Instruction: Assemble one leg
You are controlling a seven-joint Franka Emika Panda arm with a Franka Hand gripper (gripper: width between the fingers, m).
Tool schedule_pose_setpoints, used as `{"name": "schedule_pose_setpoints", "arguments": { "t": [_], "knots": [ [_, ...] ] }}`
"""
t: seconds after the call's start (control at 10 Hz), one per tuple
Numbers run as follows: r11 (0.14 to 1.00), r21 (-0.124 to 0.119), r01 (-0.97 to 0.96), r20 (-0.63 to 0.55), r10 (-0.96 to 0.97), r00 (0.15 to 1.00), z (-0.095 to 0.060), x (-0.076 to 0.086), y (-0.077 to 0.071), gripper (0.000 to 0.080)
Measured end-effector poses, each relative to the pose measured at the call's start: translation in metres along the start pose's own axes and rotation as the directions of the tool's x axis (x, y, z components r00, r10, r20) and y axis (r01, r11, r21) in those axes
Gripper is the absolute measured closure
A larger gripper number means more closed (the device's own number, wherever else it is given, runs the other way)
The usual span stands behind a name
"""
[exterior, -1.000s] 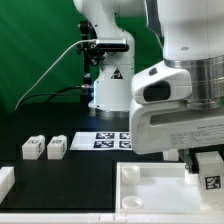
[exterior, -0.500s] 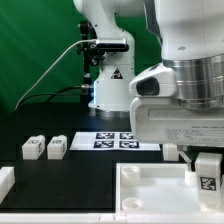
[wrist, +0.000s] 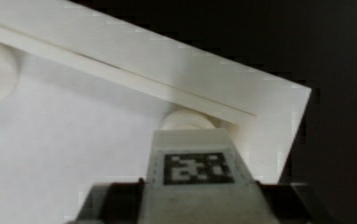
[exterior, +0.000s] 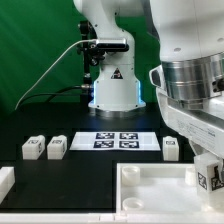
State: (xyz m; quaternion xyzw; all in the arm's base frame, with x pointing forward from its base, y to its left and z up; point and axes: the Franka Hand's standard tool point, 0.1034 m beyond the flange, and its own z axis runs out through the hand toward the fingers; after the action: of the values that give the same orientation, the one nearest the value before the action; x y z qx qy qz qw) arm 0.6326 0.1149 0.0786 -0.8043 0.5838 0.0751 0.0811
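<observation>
My gripper [exterior: 207, 172] is shut on one leg [exterior: 212, 180], a small white block with a square tag, and holds it over the right near corner of the large white panel [exterior: 150, 180]. In the wrist view the leg [wrist: 196, 160] sits between the dark fingers [wrist: 122, 203] of the gripper [wrist: 200, 206], its far end close against the panel's raised rim [wrist: 193, 75] at the corner. Two more legs [exterior: 33, 148] [exterior: 56, 147] lie side by side at the exterior view's left. A further leg [exterior: 171, 147] lies to the right of the marker board [exterior: 118, 140].
The arm's base [exterior: 112, 80] stands behind the marker board, with a cable running to the left. A white part [exterior: 5, 181] shows at the lower left edge of the exterior view. The table top is black.
The arm's wrist has swung toward the exterior view's right, uncovering the leg to the right of the marker board. The held leg has shifted slightly right over the panel's corner.
</observation>
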Motion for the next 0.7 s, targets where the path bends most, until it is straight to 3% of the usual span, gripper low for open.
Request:
{"name": "schedule_pose_setpoints", "arguments": {
  "t": [0.1, 0.2, 0.3, 0.4, 0.5, 0.6, 0.7],
  "knots": [
    [1.0, -0.001, 0.003, 0.0, -0.003, 1.0, 0.001, 0.0, 0.0, 0.0432],
    [0.999, -0.002, 0.033, 0.0, -0.033, 0.999, 0.001, 0.0, 0.0, 0.0252],
    [0.994, -0.004, 0.105, -0.002, -0.105, 0.994, 0.002, -0.001, 0.001, 0.0252],
    [0.977, -0.007, 0.215, -0.009, -0.215, 0.977, 0.005, -0.007, 0.005, 0.0168],
    [0.929, -0.018, 0.369, -0.015, -0.369, 0.929, 0.004, -0.011, 0.006, 0.0155],
    [0.847, -0.033, 0.53, -0.027, -0.531, 0.847, 0.001, -0.013, 0.005, 0.0155],
    [0.767, -0.067, 0.638, -0.037, -0.641, 0.767, 0.0, -0.017, 0.01, 0.0151]
  ]
}}
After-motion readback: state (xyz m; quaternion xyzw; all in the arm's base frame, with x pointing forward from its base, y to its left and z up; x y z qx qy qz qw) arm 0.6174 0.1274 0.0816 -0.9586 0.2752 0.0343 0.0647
